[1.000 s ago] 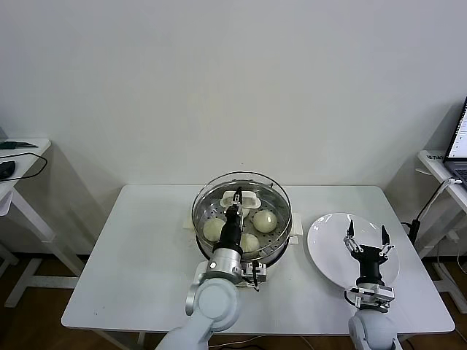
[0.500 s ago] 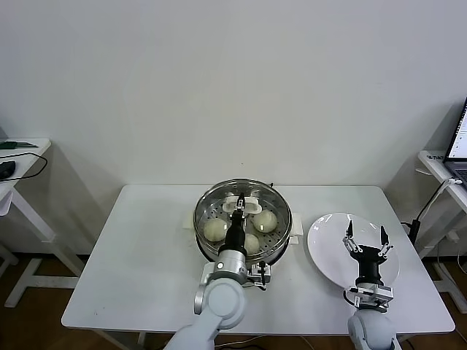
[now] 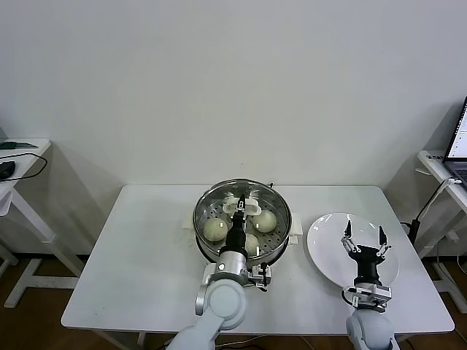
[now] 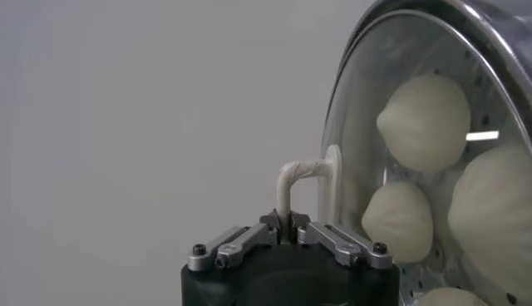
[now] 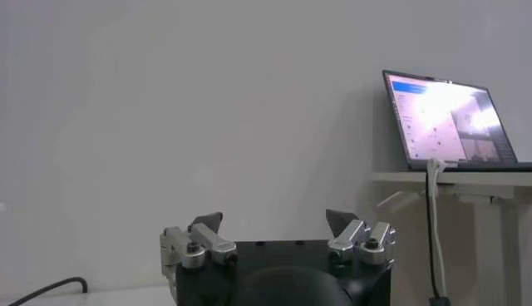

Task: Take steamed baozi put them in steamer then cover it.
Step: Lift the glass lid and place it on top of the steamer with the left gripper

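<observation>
The steamer [image 3: 203, 246] stands mid-table on its cream base, and a glass lid [image 3: 277, 206] with a steel rim lies over it. Through the glass, four baozi [image 3: 214, 230] [image 3: 265, 220] [image 3: 251, 243] rest on the perforated tray. My left gripper [image 3: 238, 212] reaches over the near rim and is shut on the lid's cream handle [image 3: 241, 206]. The left wrist view has the gripper [image 4: 291, 219] pinching the handle [image 4: 303, 173], with the baozi [image 4: 424, 120] behind the lid [image 4: 357, 108]. Over the white plate [image 3: 327, 248], my right gripper [image 3: 363, 237] [image 5: 274, 223] stands open and holds nothing.
The white table [image 3: 142, 255] has bare room left of the steamer. The plate sits near the table's right edge. A laptop [image 3: 460, 142] [image 5: 449, 120] stands on a side desk at the right. Another desk [image 3: 18, 153] with cables is at the far left.
The lid has come down from a raised, tilted pose onto the steamer's rim. My left arm shifted slightly right with it. The right gripper has stayed put.
</observation>
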Action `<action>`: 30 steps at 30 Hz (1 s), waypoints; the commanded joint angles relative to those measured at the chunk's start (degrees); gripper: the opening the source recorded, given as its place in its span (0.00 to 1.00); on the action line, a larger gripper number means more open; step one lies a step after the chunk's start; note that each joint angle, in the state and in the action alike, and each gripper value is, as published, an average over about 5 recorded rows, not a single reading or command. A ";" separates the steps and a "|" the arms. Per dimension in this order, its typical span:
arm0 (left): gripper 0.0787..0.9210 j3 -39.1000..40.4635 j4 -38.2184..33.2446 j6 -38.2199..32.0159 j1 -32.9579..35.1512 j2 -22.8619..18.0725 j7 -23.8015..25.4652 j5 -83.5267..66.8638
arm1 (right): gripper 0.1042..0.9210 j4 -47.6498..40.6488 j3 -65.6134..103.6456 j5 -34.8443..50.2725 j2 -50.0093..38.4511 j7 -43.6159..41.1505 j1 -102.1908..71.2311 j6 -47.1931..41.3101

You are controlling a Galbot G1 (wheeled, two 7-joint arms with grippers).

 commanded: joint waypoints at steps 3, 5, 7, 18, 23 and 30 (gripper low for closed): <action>0.13 -0.23 -0.18 0.31 0.29 -0.31 0.21 -1.14 | 0.88 -0.34 -0.15 -0.33 0.23 -0.07 0.10 0.22; 0.13 -0.29 -0.27 0.29 0.24 -0.33 0.18 -1.39 | 0.88 -0.38 -0.22 -0.41 0.31 -0.08 0.09 0.26; 0.13 -0.28 -0.35 0.27 0.28 -0.33 0.21 -1.52 | 0.88 -0.41 -0.25 -0.46 0.39 -0.08 0.10 0.30; 0.13 -0.57 -0.66 -0.25 0.60 -0.61 0.50 -1.91 | 0.88 -0.51 -0.23 -0.78 0.59 -0.12 0.14 0.45; 0.18 -0.54 -2.12 -0.20 1.12 -0.32 0.41 -2.06 | 0.88 -0.67 -0.52 -0.97 0.76 -0.18 0.18 0.51; 0.42 -0.63 -7.81 0.07 3.35 2.05 0.55 -2.98 | 0.88 -0.55 -0.98 -1.20 0.82 -0.19 0.33 0.45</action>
